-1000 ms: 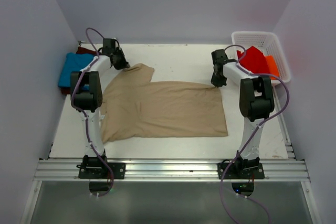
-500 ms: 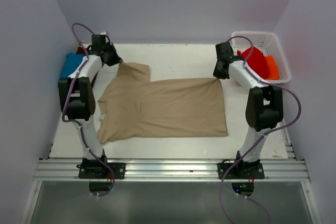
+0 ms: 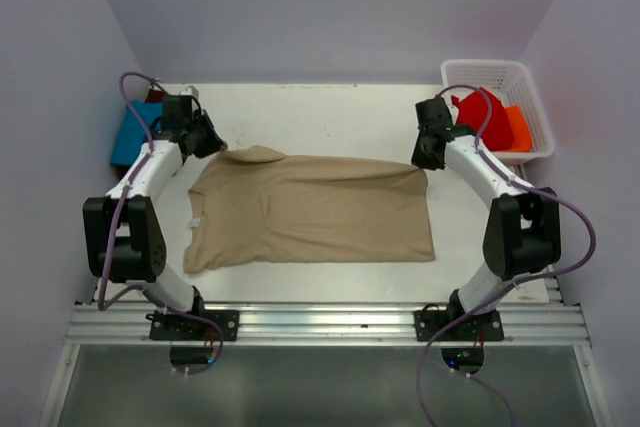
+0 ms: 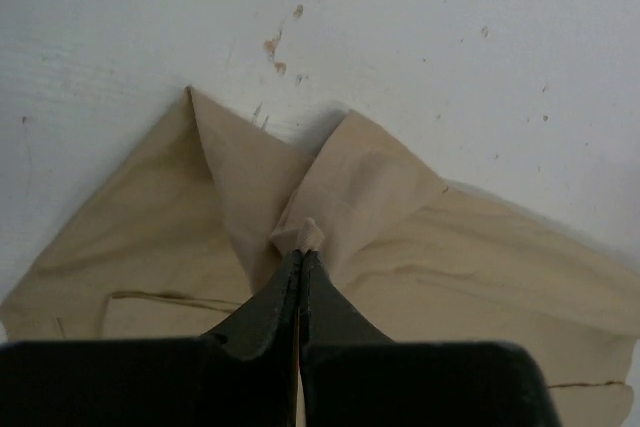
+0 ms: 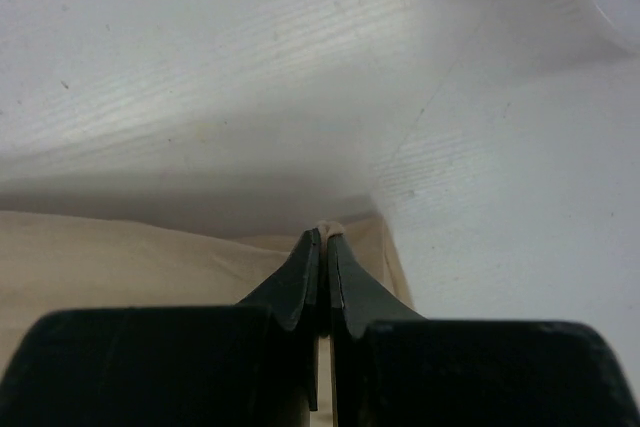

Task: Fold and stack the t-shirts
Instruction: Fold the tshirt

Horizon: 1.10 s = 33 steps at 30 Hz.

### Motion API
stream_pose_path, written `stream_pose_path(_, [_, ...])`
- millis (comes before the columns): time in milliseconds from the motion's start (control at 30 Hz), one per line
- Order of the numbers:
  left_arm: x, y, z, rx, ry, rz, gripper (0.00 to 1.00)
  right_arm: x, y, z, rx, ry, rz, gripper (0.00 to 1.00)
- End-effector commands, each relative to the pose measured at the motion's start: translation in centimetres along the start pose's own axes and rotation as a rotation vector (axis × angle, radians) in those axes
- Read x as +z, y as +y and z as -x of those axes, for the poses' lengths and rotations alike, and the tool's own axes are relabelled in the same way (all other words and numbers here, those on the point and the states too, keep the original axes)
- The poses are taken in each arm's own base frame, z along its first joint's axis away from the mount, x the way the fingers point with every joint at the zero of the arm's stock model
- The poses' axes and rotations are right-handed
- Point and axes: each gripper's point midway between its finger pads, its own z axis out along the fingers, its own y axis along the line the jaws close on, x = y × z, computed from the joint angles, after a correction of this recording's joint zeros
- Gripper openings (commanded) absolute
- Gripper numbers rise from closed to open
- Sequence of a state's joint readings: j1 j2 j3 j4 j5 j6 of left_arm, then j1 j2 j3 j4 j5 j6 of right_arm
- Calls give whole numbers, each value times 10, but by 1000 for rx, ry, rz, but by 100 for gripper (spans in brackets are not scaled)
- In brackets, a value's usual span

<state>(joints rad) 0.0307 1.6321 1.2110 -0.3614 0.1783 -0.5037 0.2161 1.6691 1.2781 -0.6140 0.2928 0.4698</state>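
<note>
A tan t-shirt (image 3: 310, 209) lies spread across the middle of the table, with its collar end to the left. My left gripper (image 3: 212, 145) is shut on a pinch of its far left sleeve corner (image 4: 305, 232), and the cloth peaks up at the tips of the left gripper (image 4: 300, 253). At the shirt's far right hem corner my right gripper (image 3: 425, 159) is shut on the cloth. In the right wrist view a small fold of tan cloth (image 5: 332, 228) shows between the tips of the right gripper (image 5: 325, 239). A blue t-shirt (image 3: 128, 133) lies folded at the far left, and a dark maroon one (image 3: 154, 95) peeks out behind it.
A white basket (image 3: 497, 69) stands at the far right corner with red cloth (image 3: 478, 115) and orange cloth (image 3: 517, 127) in it. Purple walls close in the table on three sides. The metal rail (image 3: 320, 324) with both arm bases runs along the near edge.
Both arms have swung outward and risen while holding the shirt's far corners. The left sleeve has been drawn left and towards me, so the far edge now lies straighter.
</note>
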Motion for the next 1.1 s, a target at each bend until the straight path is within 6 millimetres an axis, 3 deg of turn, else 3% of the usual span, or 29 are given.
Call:
stream_pose_path(0, [-38,4,-13,-10,-45,4,0,-16,-5,-5,4,-23,14,0])
stream_pose_path(200, [-76,23,-47,3,-87,38,0,-12,-13,-35,-15,17,1,0])
stream_pose_path(433, [-112,26,-61,34,-136,29,0,2,-19,-62,-40,59,-31,0])
stream_pose_path(833, [-132,44,-87,52,-111,89,0,-3,-29,-79,-78,72,-67,2])
stream_pose_path(900, [-138,47,-89,53,-116,103,0,-6,-31,-82,-82,77,-70,10])
stream_pose_path(933, [-139,48,-89,54,-117,110,0,-7,-31,-83,-85,80,-73,30])
stream_pose_path(967, [-143,47,-87,54,-129,110,0,-10,-32,-83,-89,77,-75,42])
stream_pose_path(1067, [-150,46,-85,52,-145,108,0,-24,-37,-83,-87,68,-96,66])
